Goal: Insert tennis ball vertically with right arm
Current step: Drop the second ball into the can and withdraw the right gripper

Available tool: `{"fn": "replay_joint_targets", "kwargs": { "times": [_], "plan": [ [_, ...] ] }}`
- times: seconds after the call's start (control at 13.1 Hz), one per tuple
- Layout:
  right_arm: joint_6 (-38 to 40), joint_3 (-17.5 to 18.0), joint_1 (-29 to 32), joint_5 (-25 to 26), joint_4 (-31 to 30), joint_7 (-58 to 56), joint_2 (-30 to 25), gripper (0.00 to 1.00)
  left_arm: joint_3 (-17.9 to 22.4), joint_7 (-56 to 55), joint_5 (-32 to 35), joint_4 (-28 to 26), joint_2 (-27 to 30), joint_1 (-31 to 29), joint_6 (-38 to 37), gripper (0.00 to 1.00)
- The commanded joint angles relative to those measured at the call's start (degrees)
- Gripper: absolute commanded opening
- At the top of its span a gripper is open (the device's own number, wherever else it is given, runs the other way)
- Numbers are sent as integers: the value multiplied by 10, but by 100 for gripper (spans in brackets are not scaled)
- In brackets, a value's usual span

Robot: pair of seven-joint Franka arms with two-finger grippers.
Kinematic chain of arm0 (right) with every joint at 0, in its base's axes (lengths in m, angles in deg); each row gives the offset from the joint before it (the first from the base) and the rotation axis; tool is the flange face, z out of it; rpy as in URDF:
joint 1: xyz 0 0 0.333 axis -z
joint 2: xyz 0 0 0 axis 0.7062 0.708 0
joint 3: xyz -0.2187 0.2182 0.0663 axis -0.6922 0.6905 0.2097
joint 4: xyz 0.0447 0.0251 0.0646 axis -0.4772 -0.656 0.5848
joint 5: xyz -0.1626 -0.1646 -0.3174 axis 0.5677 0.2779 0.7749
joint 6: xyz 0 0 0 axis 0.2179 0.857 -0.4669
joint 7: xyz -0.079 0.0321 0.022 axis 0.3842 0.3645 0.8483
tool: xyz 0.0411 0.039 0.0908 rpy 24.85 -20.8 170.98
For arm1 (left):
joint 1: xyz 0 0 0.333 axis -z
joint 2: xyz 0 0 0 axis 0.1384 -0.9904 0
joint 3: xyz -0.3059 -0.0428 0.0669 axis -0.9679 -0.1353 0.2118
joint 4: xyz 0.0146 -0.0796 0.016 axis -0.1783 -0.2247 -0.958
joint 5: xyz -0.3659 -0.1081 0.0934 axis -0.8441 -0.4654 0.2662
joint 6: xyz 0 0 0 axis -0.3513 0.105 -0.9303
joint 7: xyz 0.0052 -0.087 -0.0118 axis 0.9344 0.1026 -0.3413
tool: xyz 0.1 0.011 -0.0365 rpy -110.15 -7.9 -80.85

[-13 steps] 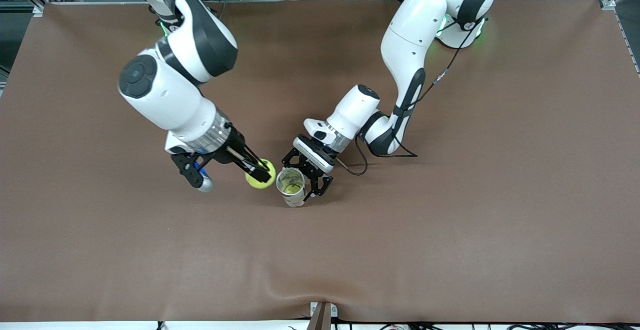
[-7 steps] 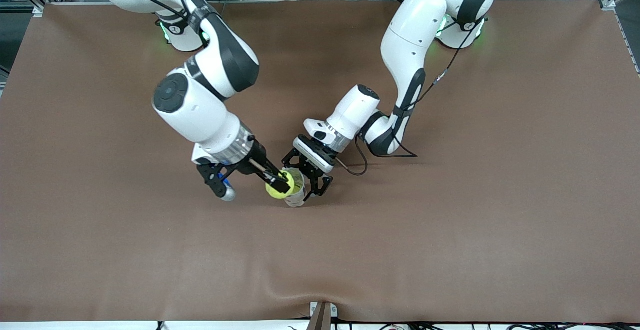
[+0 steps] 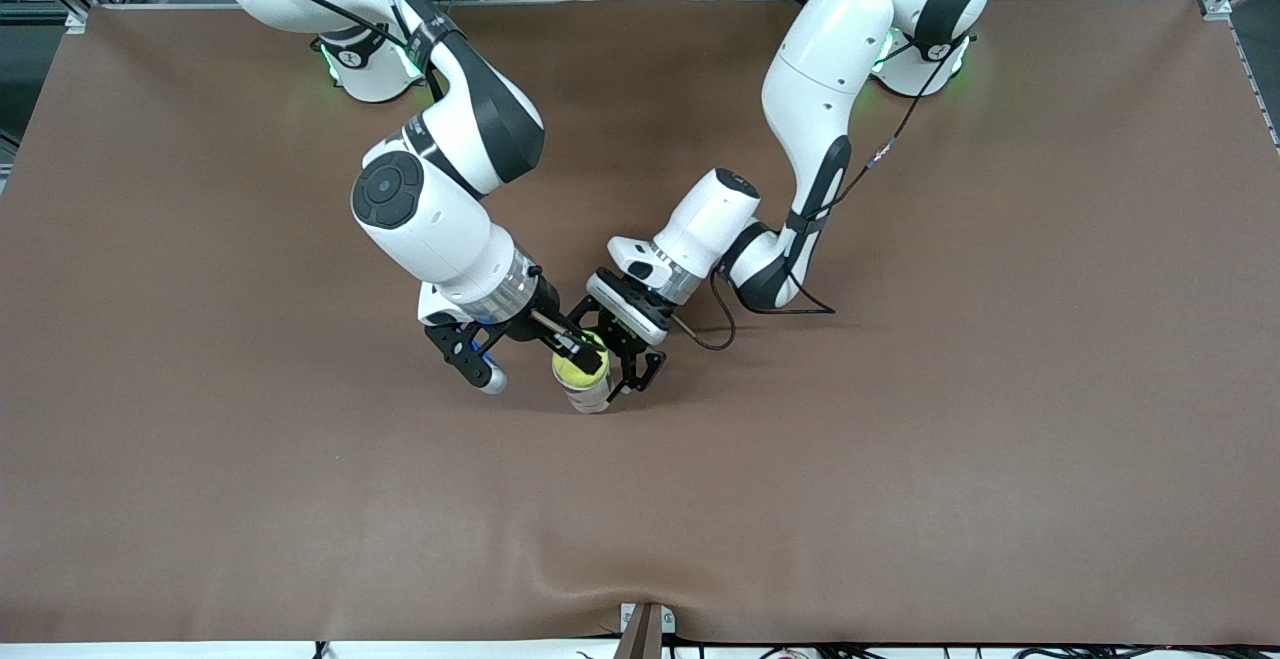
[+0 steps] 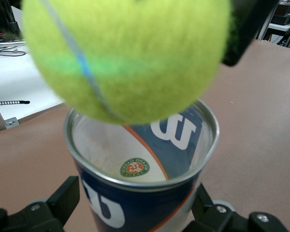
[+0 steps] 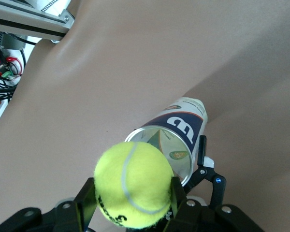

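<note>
Centre of the front frame: right pincer [image 3: 572, 347] clamped on a tennis ball [image 3: 580, 367], poised directly over the open mouth of an upright tennis ball can [image 3: 590, 397] on the brown surface [image 3: 900, 439]. Left pincer [image 3: 628, 364] brackets the can high up, fingers spread wide against its sides.

The right gripper [image 3: 578, 351] carried the fuzzy yellow-green tennis ball [image 3: 580, 367] from beside the clear cylindrical ball can [image 3: 590, 394] to over its open mouth.
</note>
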Motion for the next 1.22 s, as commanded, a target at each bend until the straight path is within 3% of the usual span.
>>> {"fn": "replay_joint_targets", "kwargs": {
  "times": [0.0,0.31,0.38,0.54,0.69,0.99,1.15],
  "plan": [
    [13,4,2,13,7,10,4,23,5,4,-5,-25,21,5,4,100],
    [23,4,7,13,8,10,2,30,5,4,-5,-26,21,5,4,100],
    [23,4,7,13,8,10,3,40,5,4,-5,-26,21,5,4,100],
    [24,4,8,13,8,10,3,78,5,3,-5,-25,22,5,3,100],
    [24,4,9,11,8,11,3,92,5,2,-5,-26,25,5,3,100],
    [28,4,12,9,11,7,-2,92,4,-4,-5,-31,26,5,3,100],
    [83,4,28,10,14,-6,-25,93,1,-7,-6,-40,30,5,3,100]
  ]
}}
